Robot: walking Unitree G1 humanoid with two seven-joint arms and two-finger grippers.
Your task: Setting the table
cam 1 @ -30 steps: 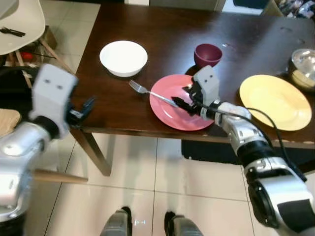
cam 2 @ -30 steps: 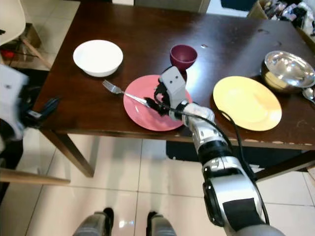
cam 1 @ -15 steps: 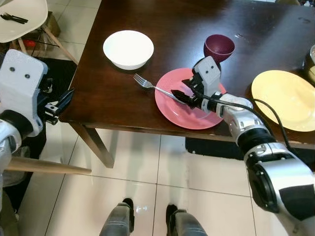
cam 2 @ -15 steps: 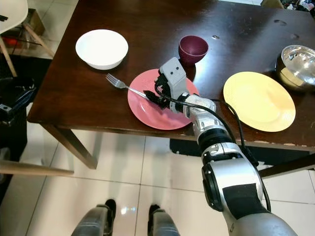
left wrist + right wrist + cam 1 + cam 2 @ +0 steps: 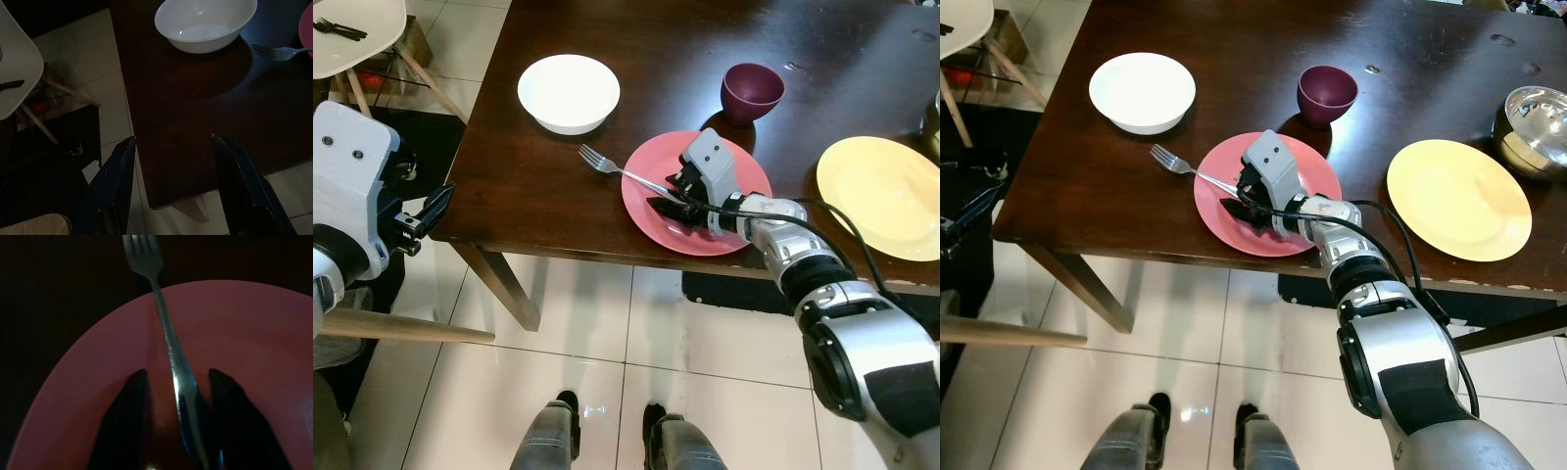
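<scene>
— Where is the silver metal fork [image 5: 619, 169] sitting right now?

— It is lying slantwise across the left rim of the round pink plate [image 5: 744, 176], tines out over the dark brown wooden table [image 5: 529, 176], handle running inward over the plate.

— And the right gripper [image 5: 668, 204]?

— It is resting low over the pink plate, its two black fingers [image 5: 122, 426] standing apart on either side of the fork's handle. In the right wrist view there are gaps between the handle and each finger, so it is gripping nothing.

— What is the left gripper [image 5: 171, 186] doing?

— It is hanging off the table's left corner, above the pale tiled floor [image 5: 636, 323], its fingers spread wide and holding nothing.

— What else is sitting on the table?

— A round white bowl [image 5: 568, 93] is standing beyond the fork's tines, a small maroon bowl [image 5: 752, 88] just past the pink plate, a round yellow plate [image 5: 881, 196] well to the right, and a shiny steel bowl [image 5: 1533, 117] near the right edge. A white chair [image 5: 357, 34] is standing off to the far left.
</scene>
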